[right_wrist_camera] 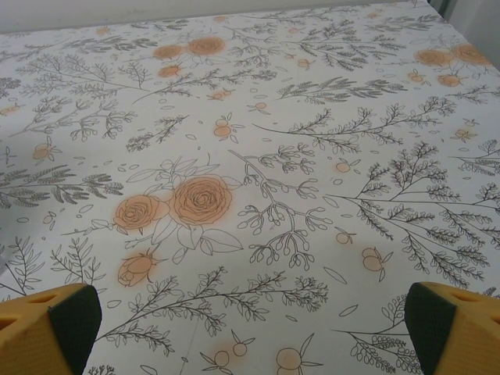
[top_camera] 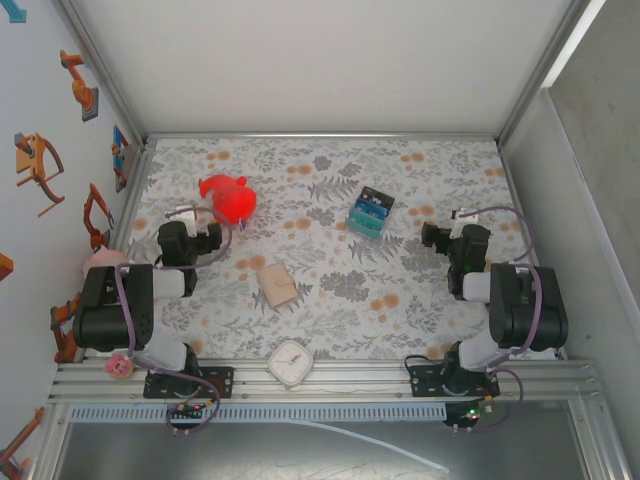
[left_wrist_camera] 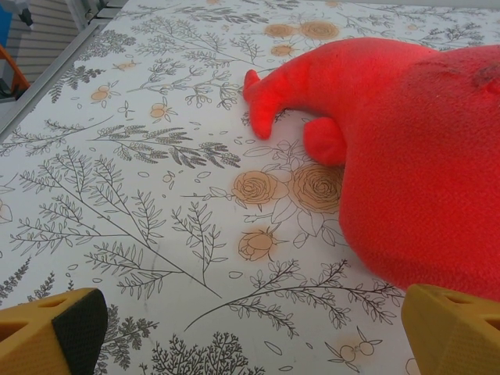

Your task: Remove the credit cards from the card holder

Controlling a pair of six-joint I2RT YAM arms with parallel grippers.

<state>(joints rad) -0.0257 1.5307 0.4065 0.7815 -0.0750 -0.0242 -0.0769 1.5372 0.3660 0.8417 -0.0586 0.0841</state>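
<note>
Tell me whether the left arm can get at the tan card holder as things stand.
Probably yes. The card holder lies on bare cloth beside the left arm, nothing between them. The left gripper is open, facing the red plush toy, so it must turn aside first.

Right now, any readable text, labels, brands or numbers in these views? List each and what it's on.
No text can be read in any view.
On the clock: dial marks, too small to read.
On the blue-and-teal block: pale marks, too blurred to read.
On the card holder: plain tan, no print visible.
On the wall stickers: pictures, no words visible.
</note>
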